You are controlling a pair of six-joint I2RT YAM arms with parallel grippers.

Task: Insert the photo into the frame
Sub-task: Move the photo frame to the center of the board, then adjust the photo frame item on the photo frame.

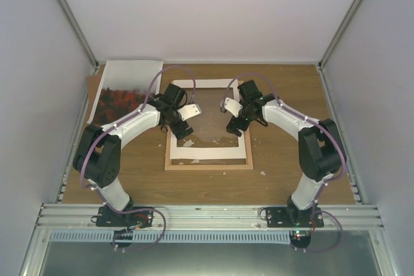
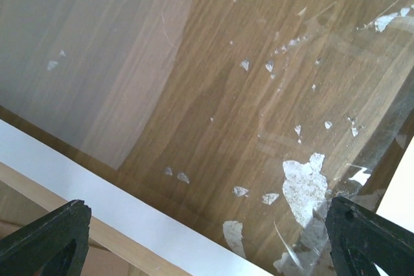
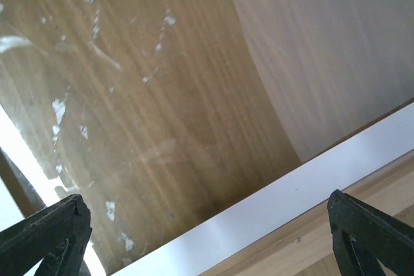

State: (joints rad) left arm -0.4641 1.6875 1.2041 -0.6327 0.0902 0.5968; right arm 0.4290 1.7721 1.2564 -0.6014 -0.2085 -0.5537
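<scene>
Left gripper (image 1: 187,113): jaws wide apart and holding nothing, hovering over the 9 o'clock side of the frame (image 1: 208,167).
Right gripper (image 1: 230,106): jaws likewise spread and empty, over the frame's 2 o'clock area.
Frame: lies flat mid-table, with a white inner border (image 1: 246,150) inside the wood rails and wood grain showing through the clear pane (image 1: 210,124).
Photo (image 1: 123,95): close beside the frame, at about 10 o'clock from it, resting on the brown backing board (image 1: 92,90).
Scraps (image 2: 304,182): white flecks are scattered over the pane.
Risk, pick-up: the print lies flat on the board, so fingers closing on it may crease an edge or drag the board along.
Risk, trapped debris: if the flecks stay on the pane, the print would probably sit over them.
Risk, frame shift: either arm, swinging out toward 10 o'clock, could clip a rail and skew the frame.
Risk, seating: a print released tilted may ride up on a rail instead of dropping inside.
</scene>
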